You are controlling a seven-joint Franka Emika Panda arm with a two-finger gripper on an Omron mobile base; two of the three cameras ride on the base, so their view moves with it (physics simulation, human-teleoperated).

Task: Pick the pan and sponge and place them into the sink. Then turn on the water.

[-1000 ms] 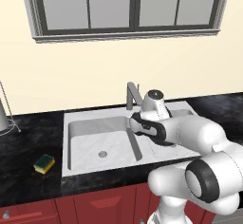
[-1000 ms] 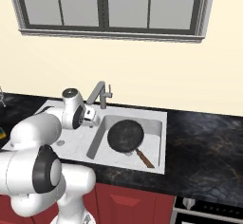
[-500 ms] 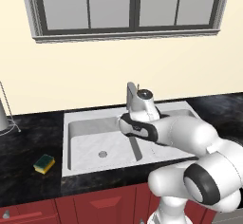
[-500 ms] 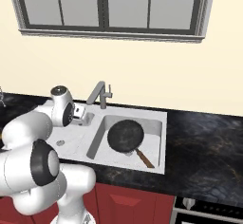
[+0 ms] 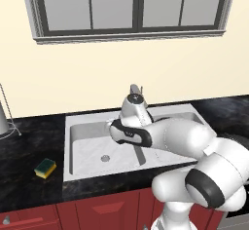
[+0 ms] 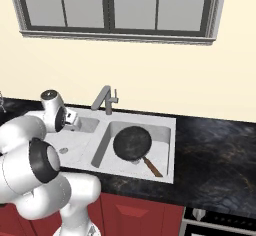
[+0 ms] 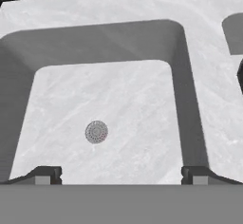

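One counter (image 5: 29, 146) carries one two-basin sink (image 5: 87, 122); dark stone runs free along its left and front edges. The left basin lies bare around its single drain (image 7: 96, 132), with open room on every side. One pan (image 6: 132, 143) fills the right basin, handle toward the front rim. One sponge (image 5: 45, 168) sits on the counter near the sink's front left corner. The gripper (image 7: 121, 173), jaws apart and empty, has swung left from the faucet (image 6: 103, 99) to over the left basin.

sink (image 7: 199, 66) basin | drain (image 7: 96, 132) | end effector (image 7: 121, 175) spread wide
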